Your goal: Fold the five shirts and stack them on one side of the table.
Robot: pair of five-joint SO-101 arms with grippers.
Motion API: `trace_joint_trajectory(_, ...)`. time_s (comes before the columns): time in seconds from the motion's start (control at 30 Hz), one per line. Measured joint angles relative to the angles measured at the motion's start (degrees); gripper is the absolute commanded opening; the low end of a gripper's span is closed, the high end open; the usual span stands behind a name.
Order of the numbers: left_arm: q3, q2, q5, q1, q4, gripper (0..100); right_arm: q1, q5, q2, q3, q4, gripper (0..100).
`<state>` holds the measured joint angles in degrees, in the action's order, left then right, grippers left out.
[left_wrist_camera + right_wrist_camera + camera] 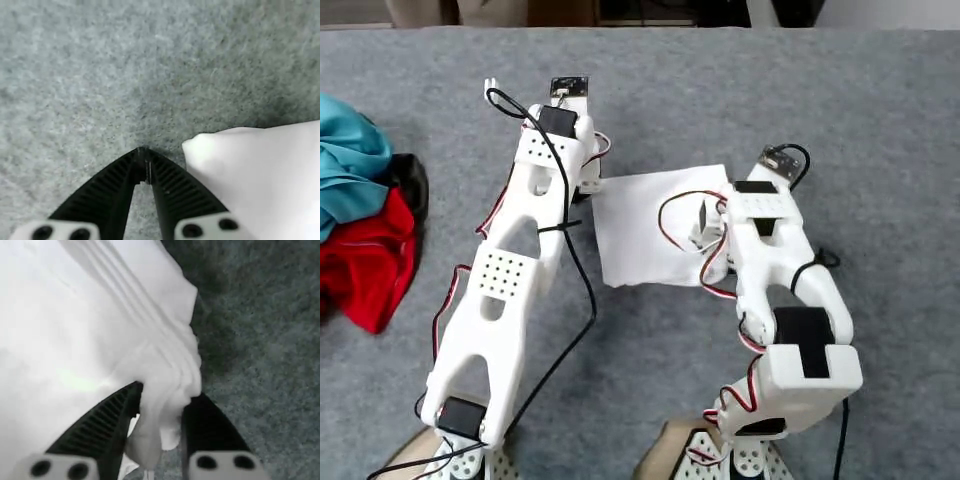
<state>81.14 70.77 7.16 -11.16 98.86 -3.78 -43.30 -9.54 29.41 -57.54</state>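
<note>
My right gripper (167, 396) is closing on a bunched edge of the white shirt (75, 330), with several layers gathered between its jaws. My left gripper (144, 159) is closed on nothing, tips touching, low over the grey tabletop (100, 60), and the shirt's corner lies just beside it. I judge the cloth light, soft and limp. It will likely sag and its layers slide apart unless I hold the stacked edge at two corners.
</note>
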Motion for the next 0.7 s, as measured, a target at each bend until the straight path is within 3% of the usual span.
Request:
trace_joint_trajectory(0.47,0.00,0.00,-0.09,0.35,0.00,2,0.00,3.78,5.27,0.09,0.35,0.4)
trace_joint_trajectory(0.7,4.31,0.00,-1.14,10.55,-2.64,2,8.00,8.18,9.85,0.09,-1.93,0.4)
